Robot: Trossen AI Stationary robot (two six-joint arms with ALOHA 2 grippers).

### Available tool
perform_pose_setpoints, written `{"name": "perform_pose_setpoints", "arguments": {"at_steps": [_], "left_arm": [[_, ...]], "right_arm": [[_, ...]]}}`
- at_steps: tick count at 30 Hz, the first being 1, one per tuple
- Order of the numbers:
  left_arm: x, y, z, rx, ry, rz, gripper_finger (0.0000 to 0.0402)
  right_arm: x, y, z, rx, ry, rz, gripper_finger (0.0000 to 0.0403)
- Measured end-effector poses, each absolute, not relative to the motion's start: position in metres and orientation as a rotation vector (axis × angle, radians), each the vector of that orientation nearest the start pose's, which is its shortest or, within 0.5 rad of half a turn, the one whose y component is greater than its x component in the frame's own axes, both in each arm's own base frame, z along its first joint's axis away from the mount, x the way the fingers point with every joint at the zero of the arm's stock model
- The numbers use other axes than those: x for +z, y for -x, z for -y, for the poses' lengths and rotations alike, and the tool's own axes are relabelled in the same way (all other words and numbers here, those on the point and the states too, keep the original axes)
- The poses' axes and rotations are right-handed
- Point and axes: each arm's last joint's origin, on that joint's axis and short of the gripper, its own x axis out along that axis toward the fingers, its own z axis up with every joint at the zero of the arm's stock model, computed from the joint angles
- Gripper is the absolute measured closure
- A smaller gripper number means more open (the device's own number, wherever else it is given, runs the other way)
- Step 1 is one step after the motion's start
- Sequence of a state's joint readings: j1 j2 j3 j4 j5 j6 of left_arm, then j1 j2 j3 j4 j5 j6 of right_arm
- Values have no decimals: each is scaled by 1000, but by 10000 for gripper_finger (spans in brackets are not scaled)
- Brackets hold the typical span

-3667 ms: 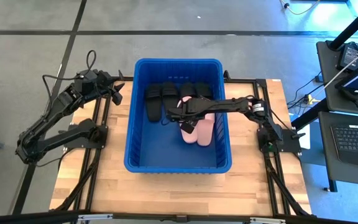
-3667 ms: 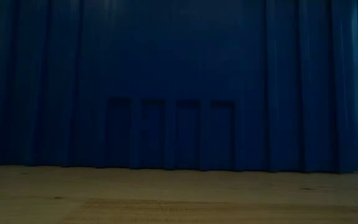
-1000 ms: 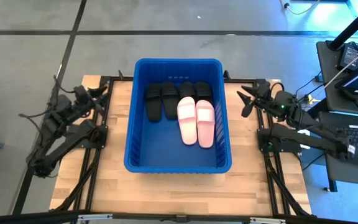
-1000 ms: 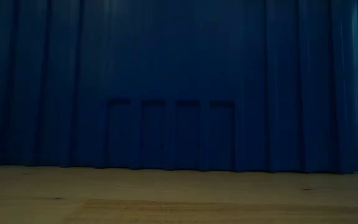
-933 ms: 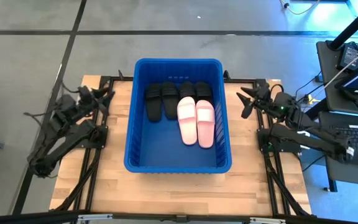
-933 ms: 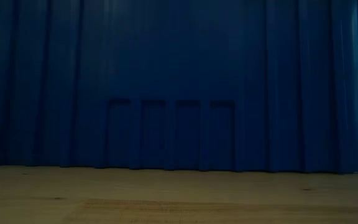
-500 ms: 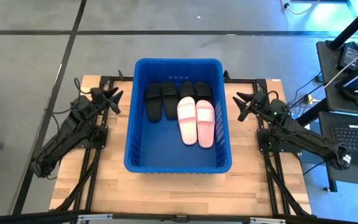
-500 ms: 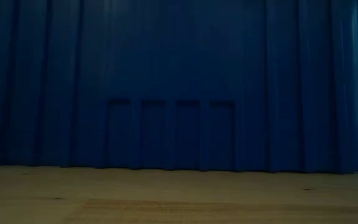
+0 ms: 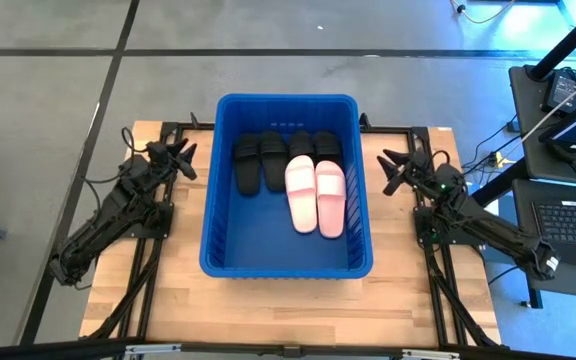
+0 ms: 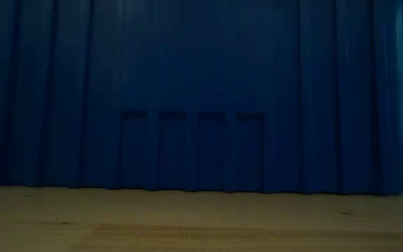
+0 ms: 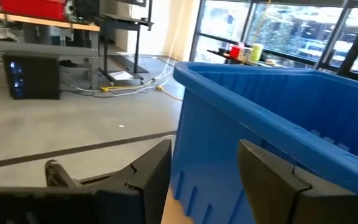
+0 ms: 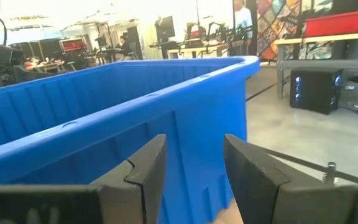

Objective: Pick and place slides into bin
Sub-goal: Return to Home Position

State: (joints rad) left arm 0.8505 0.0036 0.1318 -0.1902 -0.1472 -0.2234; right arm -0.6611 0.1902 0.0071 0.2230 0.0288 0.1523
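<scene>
Inside bin (image 9: 286, 268), between left tool (image 9: 189, 160) and right tool (image 9: 386, 172), both spread empty: slides (image 9: 301, 195).

Blue bin (image 9: 286, 268) sits between left gripper (image 9: 182, 160) and right gripper (image 9: 389, 172), holding four black slides (image 9: 272, 160) and two pink slides (image 9: 302, 193), soles down.

Grey concrete floor (image 9: 38, 90) with dark seams, pale wooden tabletop (image 9: 268, 305), bright windows (image 11: 278, 28), workbench (image 12: 328, 40) behind

Robotics lab: workbenches (image 12: 325, 41), computer towers (image 11: 35, 78).
</scene>
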Motion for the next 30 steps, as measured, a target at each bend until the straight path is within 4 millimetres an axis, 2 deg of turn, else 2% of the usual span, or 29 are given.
{"name": "perform_pose_setpoints", "arguments": {"at_steps": [10, 14, 22, 30], "left_arm": [[187, -54, -69, 1009, 238, 28, 225], [185, -54, -68, 1011, 247, 11, 225], [187, -54, -69, 1017, 239, 26, 225], [185, -55, -70, 1030, 206, 33, 225]], "right_arm": [[171, -73, 65, -743, -125, 113, 242], [170, -72, 65, -754, -140, 75, 242], [181, -68, 62, -757, -144, 36, 242], [181, -68, 62, -757, -144, 32, 242]]}}
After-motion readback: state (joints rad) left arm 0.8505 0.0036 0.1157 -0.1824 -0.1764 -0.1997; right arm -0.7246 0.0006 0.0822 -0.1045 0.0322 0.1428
